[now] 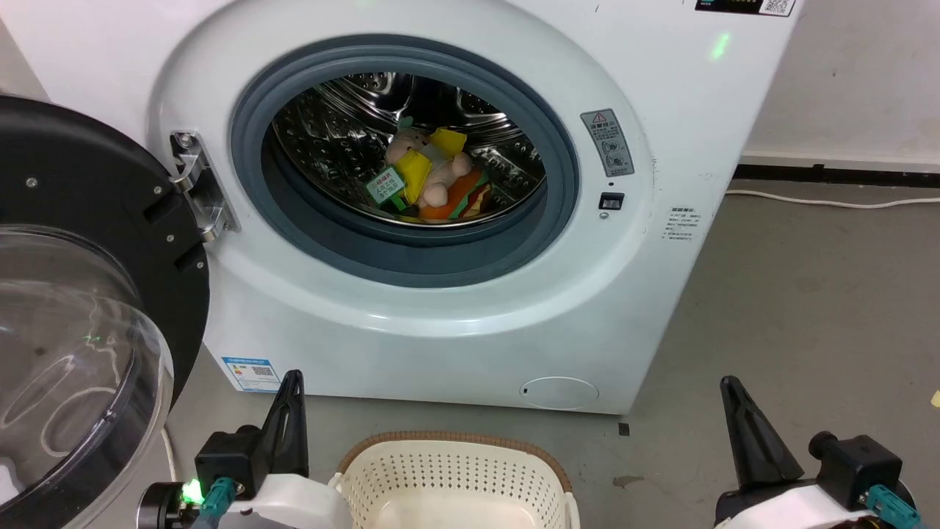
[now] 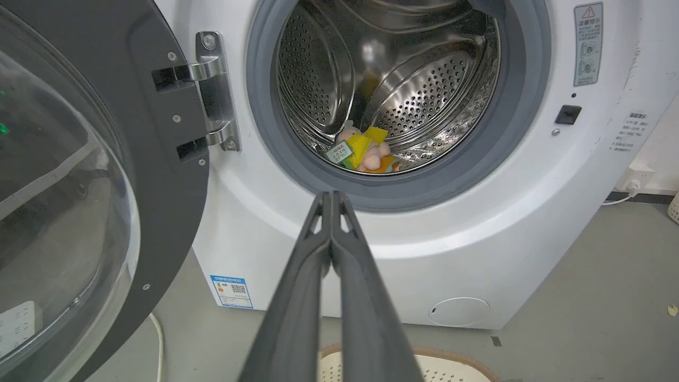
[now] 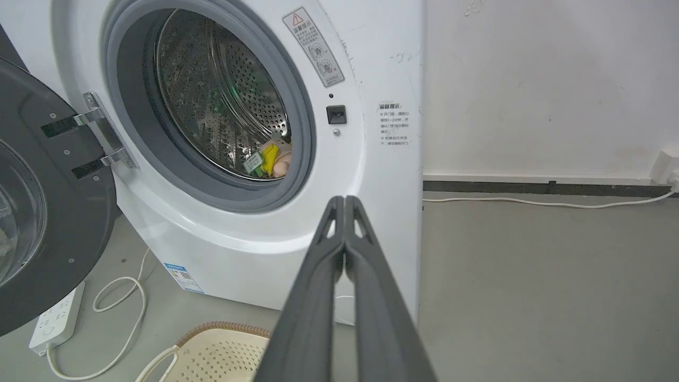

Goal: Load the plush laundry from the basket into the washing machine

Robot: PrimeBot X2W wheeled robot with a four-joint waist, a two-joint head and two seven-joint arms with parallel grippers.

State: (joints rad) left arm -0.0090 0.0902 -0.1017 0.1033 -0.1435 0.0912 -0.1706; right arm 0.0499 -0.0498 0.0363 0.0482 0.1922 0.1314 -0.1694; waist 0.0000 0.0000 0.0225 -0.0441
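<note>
The washing machine (image 1: 470, 308) stands on the grey floor (image 1: 808, 294) with its door (image 1: 81, 220) swung fully open to the robot's left. The door hangs on a metal hinge (image 1: 198, 184), and its clear dome faces the camera.

The plush laundry (image 1: 433, 176) lies inside the steel drum (image 1: 345, 139), at the bottom, just behind the grey door ring (image 1: 411, 257). The pale pink figure with its yellow patches lies uppermost. Its green tag points to the left, and the orange striped burger sits beneath it on the right. Nothing touches the bundle except the drum.

The basket (image 1: 455, 470) sits on the floor in front of the machine, at the lower centre of the head view, between the two arms.

The left gripper (image 1: 294, 378) hangs beside the basket's left edge, with its jaws pressed together and nothing between them. In the left wrist view it (image 2: 331, 197) points toward the lower edge of the door ring.

The right gripper (image 1: 727, 382) hangs to the right of the basket, well apart from it, jaws together and gripping nothing. In the right wrist view it (image 3: 345, 200) points at the machine's front panel, by the lower right of the door ring. A white power strip (image 3: 55, 318) and cable (image 3: 122, 302) lie on the floor below the door.
</note>
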